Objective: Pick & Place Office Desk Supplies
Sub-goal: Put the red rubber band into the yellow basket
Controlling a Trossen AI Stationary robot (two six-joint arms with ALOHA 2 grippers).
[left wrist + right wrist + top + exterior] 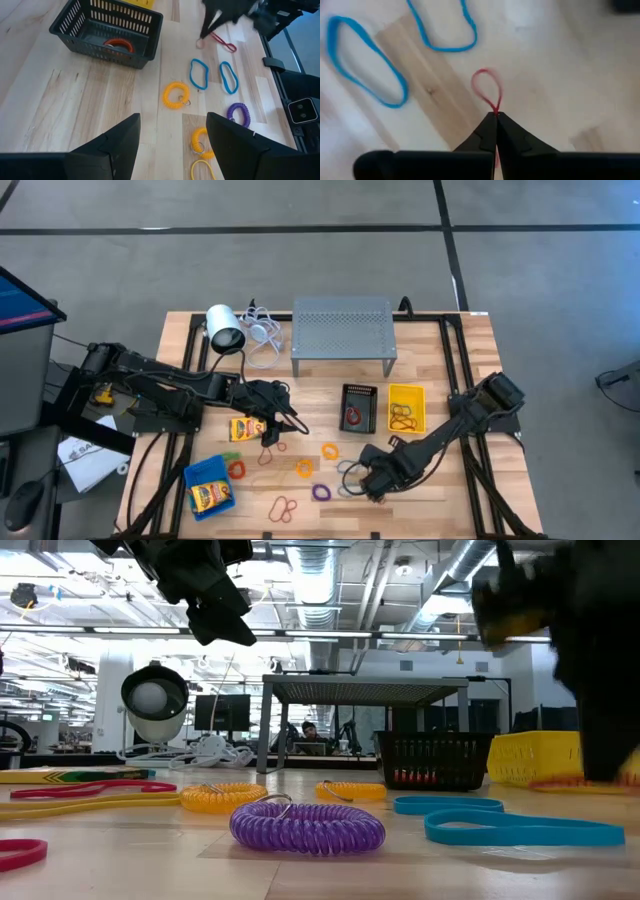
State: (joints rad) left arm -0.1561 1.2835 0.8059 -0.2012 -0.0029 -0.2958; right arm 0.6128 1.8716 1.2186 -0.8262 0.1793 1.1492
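My right gripper (pixel 495 116) stands near the table's front right (pixel 372 483), pointing down, shut on a thin red rubber band (pixel 486 87). Two pale blue bands (pixel 367 62) lie flat on the wood beside it. My left gripper (pixel 170 145) hovers open above the table's middle left (pixel 275 420) with nothing between its fingers. Coiled loops lie loose on the wood: orange (pixel 330 450), yellow (pixel 304 468) and purple (pixel 321 492). The black bin (pixel 358 408) holds a red-orange coil (pixel 119 45), and the yellow bin (pixel 406 408) holds some bands. One crayon box (pixel 246 428) lies by my left gripper. My right gripper pinches the red band (pixel 495 109) partway along between its two fingertips, coming from above and pointing steeply down. The band's sides are squeezed together at the tips, and a loop (pixel 485 80) sticks out on either side of them. Whether either loop still touches the table cannot be told.
A blue bin (pixel 210 488) with a crayon box in it stands at the front left. The grey perforated stand (pixel 342 330) and a white cylinder (pixel 225 330) with its cable are at the far side. More red bands (pixel 285 508) lie near the front edge.
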